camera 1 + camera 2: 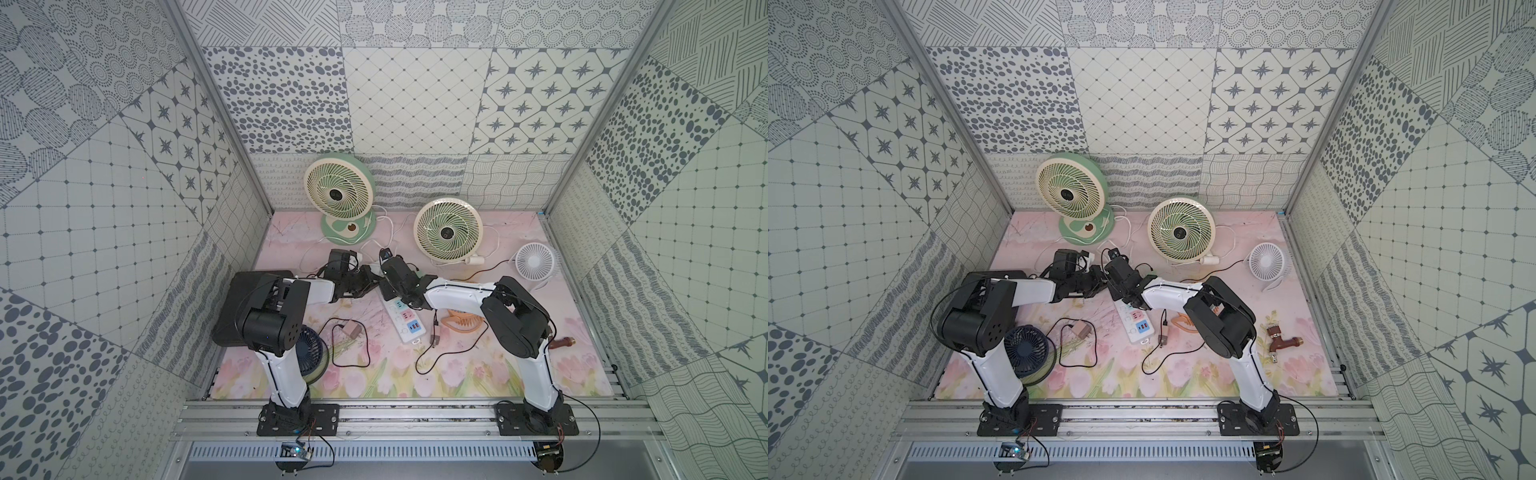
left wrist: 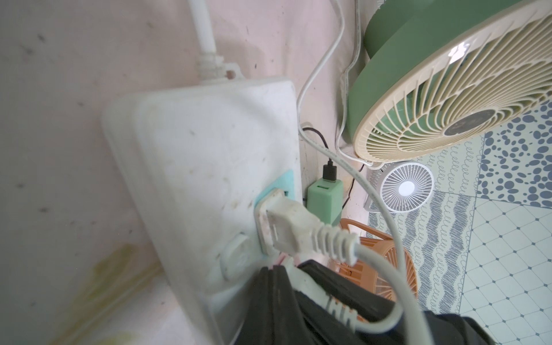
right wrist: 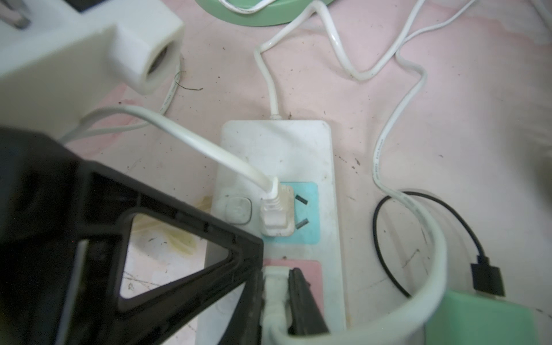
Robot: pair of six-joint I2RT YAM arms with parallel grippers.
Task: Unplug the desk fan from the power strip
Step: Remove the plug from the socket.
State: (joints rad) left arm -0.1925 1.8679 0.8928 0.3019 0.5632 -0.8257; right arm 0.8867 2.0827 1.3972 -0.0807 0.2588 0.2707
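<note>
The white power strip [image 1: 409, 328] [image 3: 277, 143] lies mid-table, pointing away from me. My right gripper [image 3: 276, 274] is shut on a white plug [image 3: 273, 301] seated in the pink socket. That plug's cord [image 3: 433, 239] loops off to the side. My left gripper [image 2: 272, 286] is shut with nothing in it, its tip resting on the strip's edge [image 2: 194, 149] beside that socket. A second white plug [image 3: 276, 215] [image 2: 286, 227] sits in the blue socket. Two green-and-cream desk fans [image 1: 338, 191] [image 1: 448, 230] stand at the back. I cannot tell which fan each cord serves.
A small white fan [image 1: 536, 262] stands at the right and an orange fan [image 1: 463, 322] lies under my right arm. A dark blue fan [image 1: 1025, 347] is by my left arm. Close to the strip sits a green USB adapter [image 2: 413, 197]. Loose black cables [image 1: 353, 349] cross the front.
</note>
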